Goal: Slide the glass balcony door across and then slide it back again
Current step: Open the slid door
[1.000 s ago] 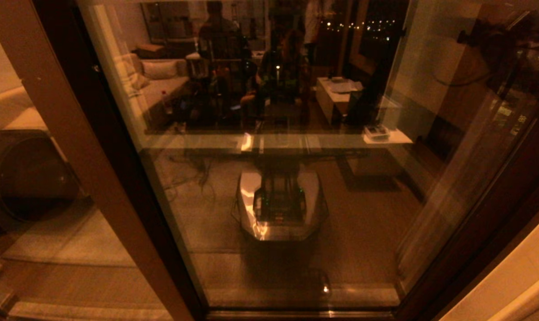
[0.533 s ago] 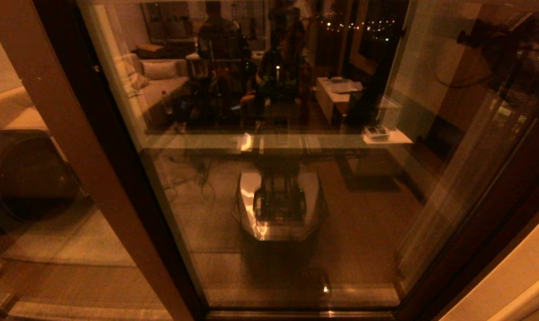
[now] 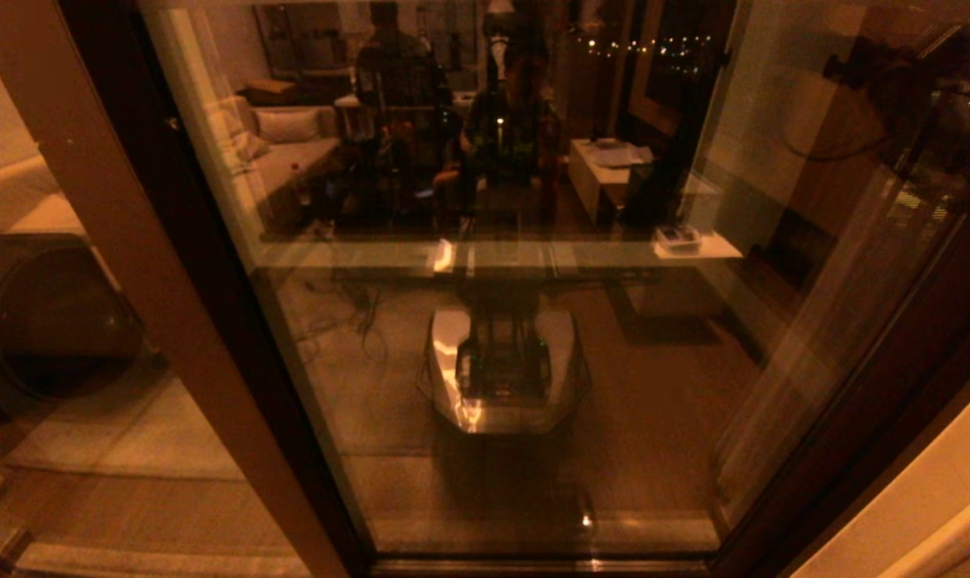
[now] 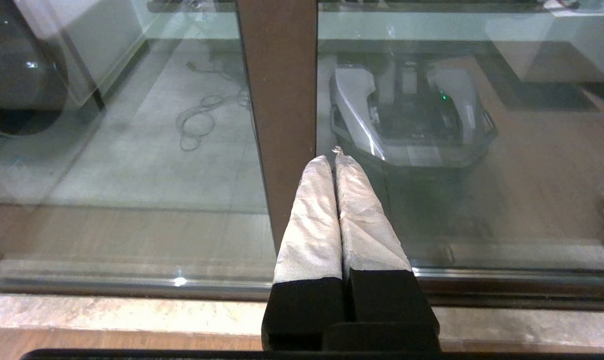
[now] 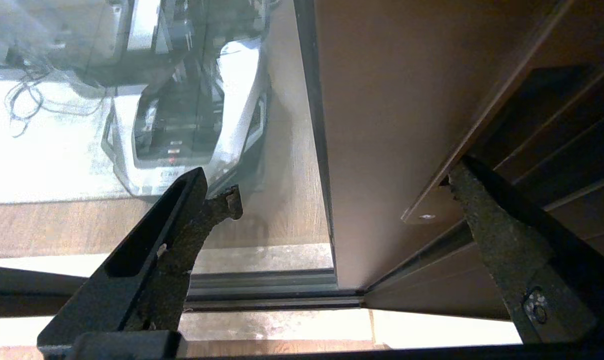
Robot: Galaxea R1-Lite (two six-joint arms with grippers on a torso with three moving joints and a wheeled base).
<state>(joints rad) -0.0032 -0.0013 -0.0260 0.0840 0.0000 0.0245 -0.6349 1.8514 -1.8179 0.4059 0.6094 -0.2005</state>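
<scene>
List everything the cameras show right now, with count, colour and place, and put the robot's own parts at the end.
glass balcony door: one, reflective pane, filling the middle of the head view.
door frame edge: one, brown upright between the right hand's fingers.
handle plate: one, slim, brown, on that edge.
frame post: one, brown, ahead of the left hand.
sill: one, pale stone, under the track.
left hand: shut, parked low, holding nothing.
right hand: open, straddling the door frame edge.
</scene>
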